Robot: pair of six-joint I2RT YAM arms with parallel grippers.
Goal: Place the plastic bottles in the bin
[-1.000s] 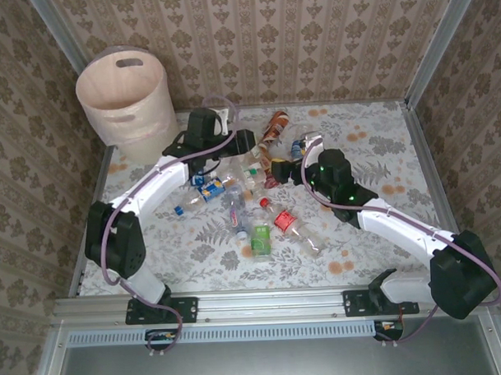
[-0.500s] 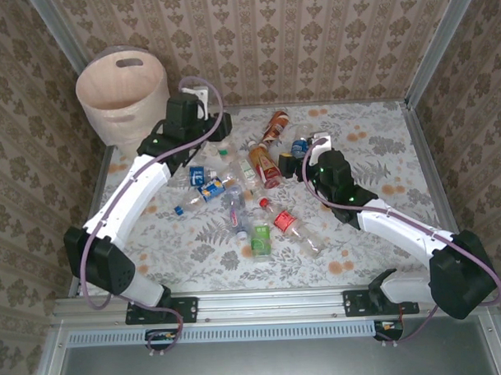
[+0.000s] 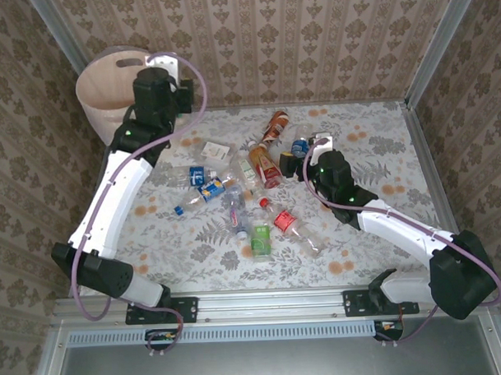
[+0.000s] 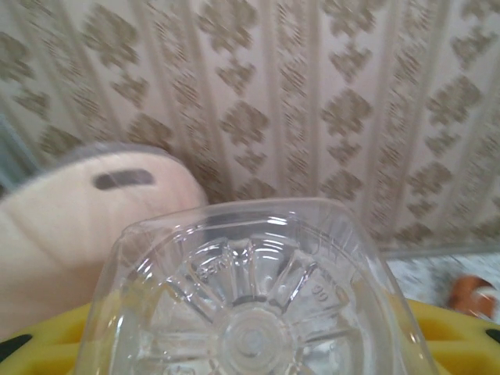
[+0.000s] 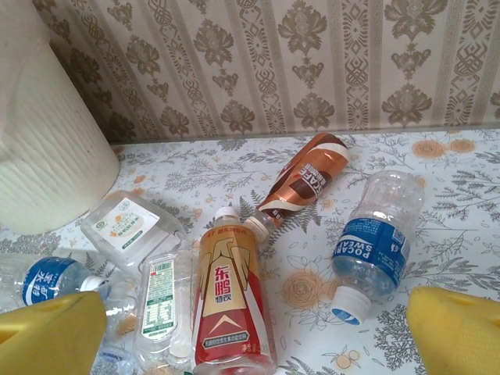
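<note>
As the left pincer (image 4: 250, 350) hangs near the rim of the bin (image 3: 99, 106), clamped on a clear bottle (image 4: 250, 266), the sound move looks to be carrying it fully over the bin's mouth before letting go, lest it clip the rim and bounce out. The right pincer (image 5: 255, 332), jaws apart and holding nothing, waits well apart from the bin among the remaining bottles (image 3: 262, 166) on the table (image 3: 381, 150). The left wrist view gives the bottle's ribbed base between yellow fingers (image 4: 47, 344); the overhead view gives instead how the arm stands against the bin.
</note>
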